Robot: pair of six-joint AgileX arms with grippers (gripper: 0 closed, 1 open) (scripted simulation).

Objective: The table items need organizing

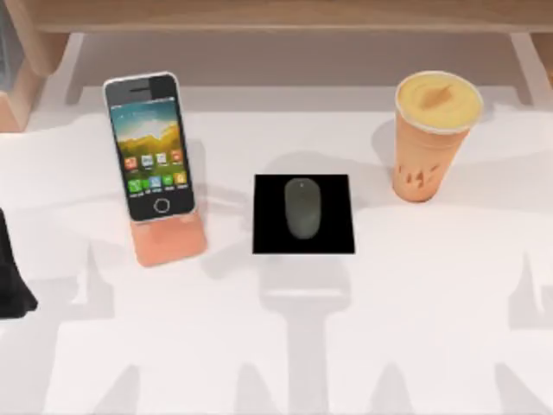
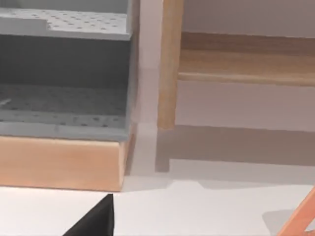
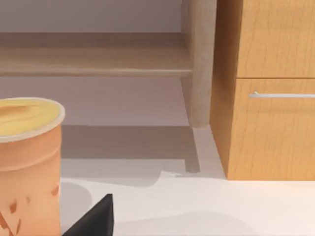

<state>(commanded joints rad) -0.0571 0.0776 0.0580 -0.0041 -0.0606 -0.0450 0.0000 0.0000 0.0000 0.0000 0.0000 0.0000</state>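
The white-edged smartphone (image 1: 149,147) leans upright on a salmon-pink stand (image 1: 169,243) at the table's left. At the middle, a dark grey oval mouse (image 1: 303,207) lies on a flat black square pad (image 1: 337,233). An orange cup of yellow drink (image 1: 434,134) stands upright at the right, and it is close by in the right wrist view (image 3: 27,162). My left gripper (image 1: 13,281) is parked at the table's left edge, apart from the phone. A black part of my right gripper (image 3: 96,219) sits low beside the cup, not touching it.
The white table (image 1: 432,328) spreads wide in front of the items. A wooden shelf rail (image 1: 276,17) runs along the back. A grey perforated rack (image 2: 64,73) on a wooden base stands beyond the left arm. A wooden drawer cabinet (image 3: 268,98) stands beyond the right arm.
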